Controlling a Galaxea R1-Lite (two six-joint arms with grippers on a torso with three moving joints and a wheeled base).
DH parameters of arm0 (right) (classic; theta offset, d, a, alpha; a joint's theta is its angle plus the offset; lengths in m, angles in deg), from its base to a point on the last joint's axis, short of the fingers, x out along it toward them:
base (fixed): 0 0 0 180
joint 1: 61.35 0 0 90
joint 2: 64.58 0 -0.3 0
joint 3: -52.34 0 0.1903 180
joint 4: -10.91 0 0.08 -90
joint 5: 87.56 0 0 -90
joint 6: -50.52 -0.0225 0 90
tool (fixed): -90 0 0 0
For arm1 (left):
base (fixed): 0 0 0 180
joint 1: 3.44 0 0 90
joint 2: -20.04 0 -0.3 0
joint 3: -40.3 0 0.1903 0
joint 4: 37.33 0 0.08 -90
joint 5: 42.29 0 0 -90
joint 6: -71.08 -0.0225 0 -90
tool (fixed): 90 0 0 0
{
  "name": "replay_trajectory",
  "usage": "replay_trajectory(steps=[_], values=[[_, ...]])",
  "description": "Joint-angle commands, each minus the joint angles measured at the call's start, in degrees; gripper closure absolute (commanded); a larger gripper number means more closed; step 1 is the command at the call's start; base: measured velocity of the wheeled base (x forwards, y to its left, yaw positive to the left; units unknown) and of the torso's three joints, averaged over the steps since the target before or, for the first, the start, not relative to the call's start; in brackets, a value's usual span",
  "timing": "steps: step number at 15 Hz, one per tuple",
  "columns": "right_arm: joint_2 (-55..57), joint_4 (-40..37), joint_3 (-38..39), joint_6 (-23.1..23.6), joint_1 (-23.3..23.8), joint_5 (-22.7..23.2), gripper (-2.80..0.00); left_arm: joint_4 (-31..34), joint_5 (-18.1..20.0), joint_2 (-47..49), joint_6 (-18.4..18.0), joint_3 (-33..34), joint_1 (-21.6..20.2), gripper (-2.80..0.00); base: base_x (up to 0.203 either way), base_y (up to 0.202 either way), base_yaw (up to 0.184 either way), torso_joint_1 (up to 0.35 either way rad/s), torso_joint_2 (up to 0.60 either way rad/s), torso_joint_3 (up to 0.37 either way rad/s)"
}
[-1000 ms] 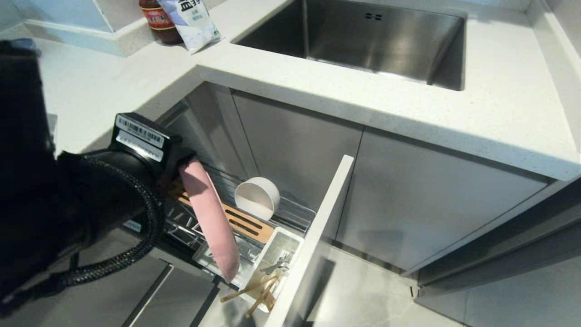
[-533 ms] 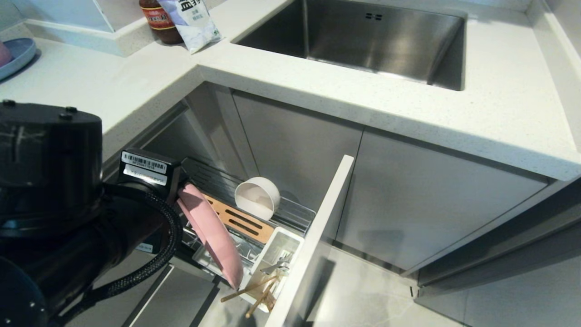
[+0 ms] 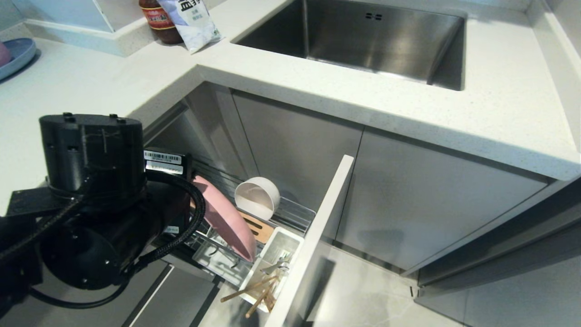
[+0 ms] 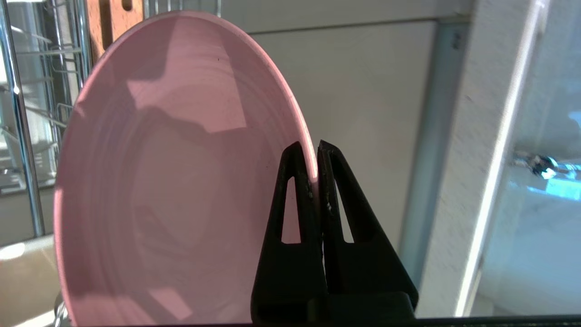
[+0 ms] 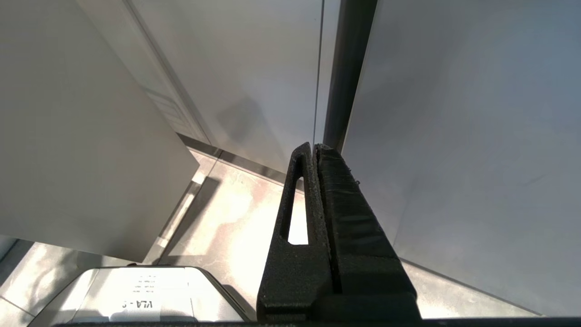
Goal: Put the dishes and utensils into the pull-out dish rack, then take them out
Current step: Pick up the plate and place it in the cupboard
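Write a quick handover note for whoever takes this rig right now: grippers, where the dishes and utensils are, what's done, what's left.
Left gripper: shut on the pink plate rim, holding it tilted over the pull-out rack.
Right gripper: shut, empty, parked by the cabinet fronts.
Bowl lies on its side in the rack; chopsticks and cutlery sit in the white box.
This is loading, not unloading.

The tilted pink plate [image 3: 229,225] and bowl [image 3: 257,197] crowd the rack [image 3: 295,211]; the cutlery box [image 3: 272,268] lies open from above.
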Motion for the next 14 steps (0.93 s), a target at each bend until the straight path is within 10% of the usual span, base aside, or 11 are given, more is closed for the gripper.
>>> replay_trajectory(steps=[1, 14], values=[[-0.1, 0.0, 0.1, 0.0, 0.0, 0.0, 0.0, -1.4, 0.2, 2.7, 0.5, 0.3, -2.2, 0.0, 0.0, 0.0, 0.0, 0.0, 0.0, 0.0], [-0.1, 0.0, 0.1, -0.1, 0.0, 0.0, 0.0, -6.1, 8.2, 7.6, 5.1, 1.7, -11.0, 0.0, 0.0, 0.0, 0.0, 0.0, 0.0, 0.0]])
